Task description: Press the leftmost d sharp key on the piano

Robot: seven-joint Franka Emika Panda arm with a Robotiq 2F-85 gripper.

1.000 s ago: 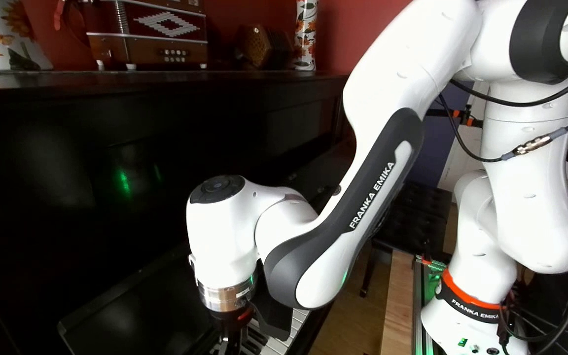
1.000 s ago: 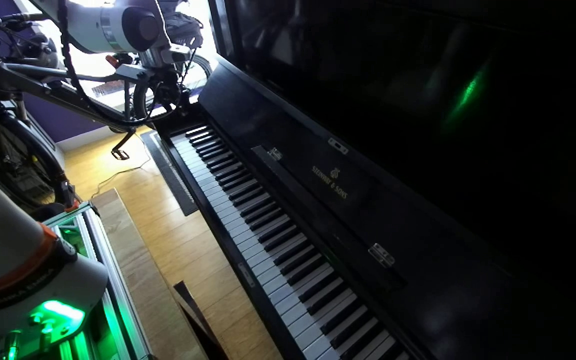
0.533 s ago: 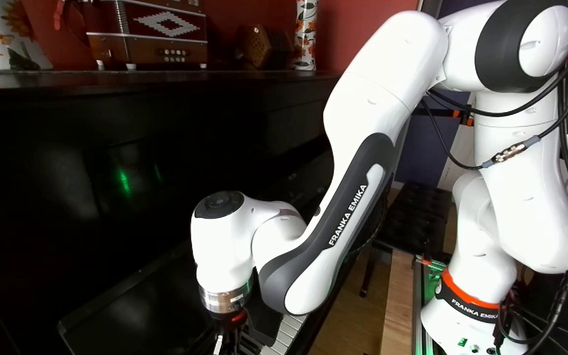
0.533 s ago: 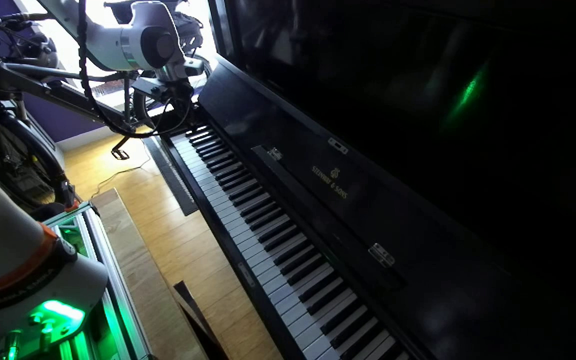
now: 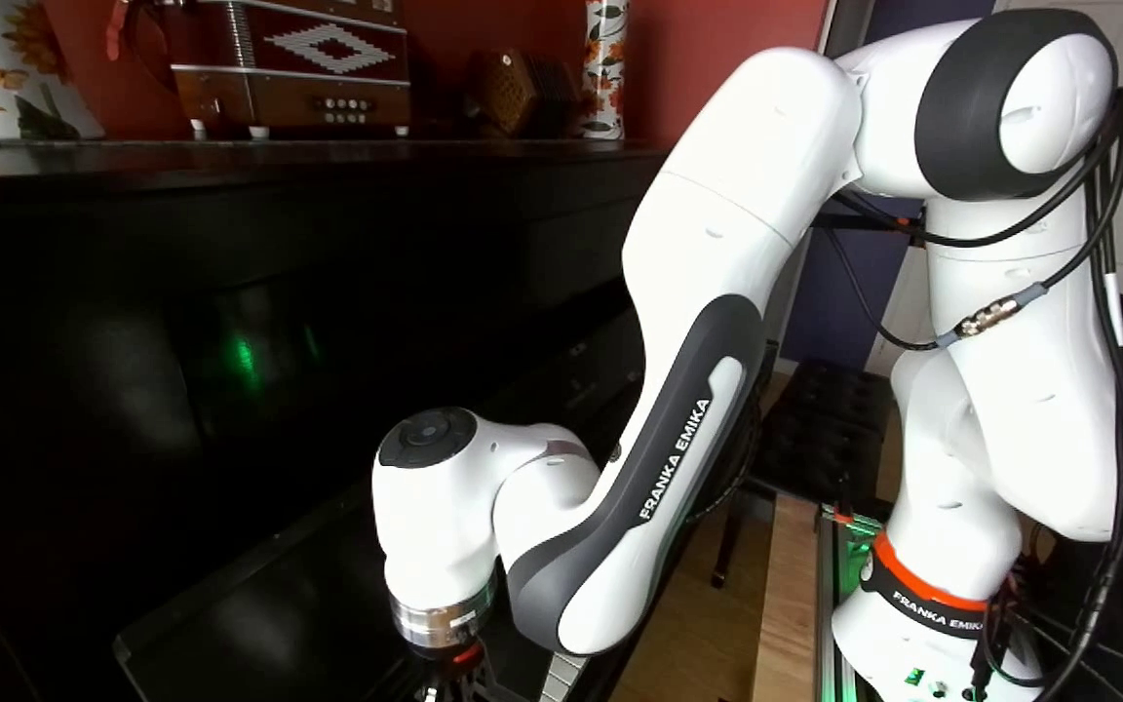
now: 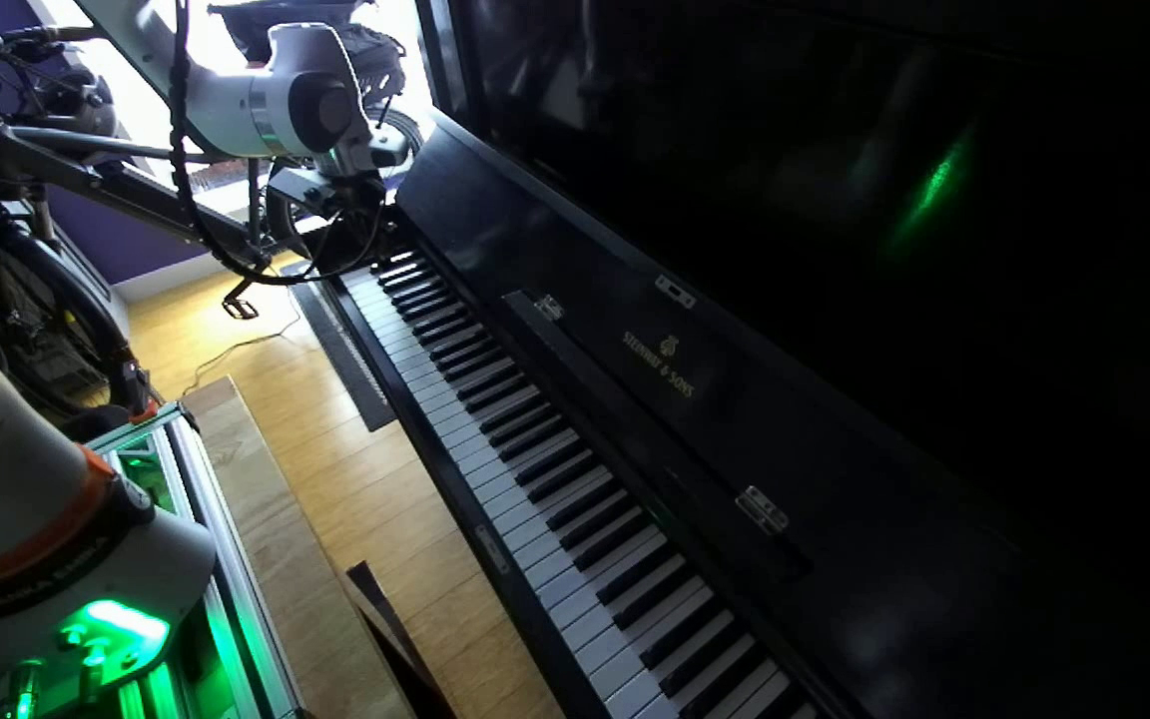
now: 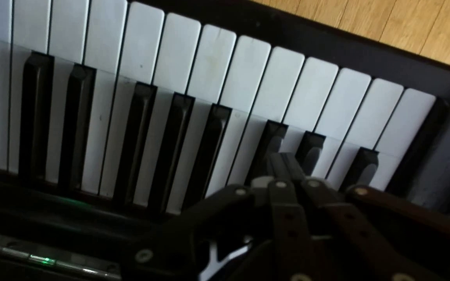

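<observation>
The glossy black piano shows in both exterior views, its row of white and black keys uncovered. In the wrist view the keyboard appears from behind, its low end on the right. There the leftmost d sharp key is the third black key from that end, partly covered by my fingertips. My gripper is shut with nothing between its fingers. Its tips overlap the d sharp in the picture; contact cannot be told. In an exterior view the gripper hangs over the far end of the keyboard, dark and hard to make out.
A black end block borders the last white key. The fallboard rises behind the keys. A bicycle stands beyond the arm, and a padded bench behind it. An accordion sits on top of the piano.
The arm has come down and in toward the piano, bringing the gripper lower over the low end of the keyboard. Its jaws have closed. The piano has not moved.
</observation>
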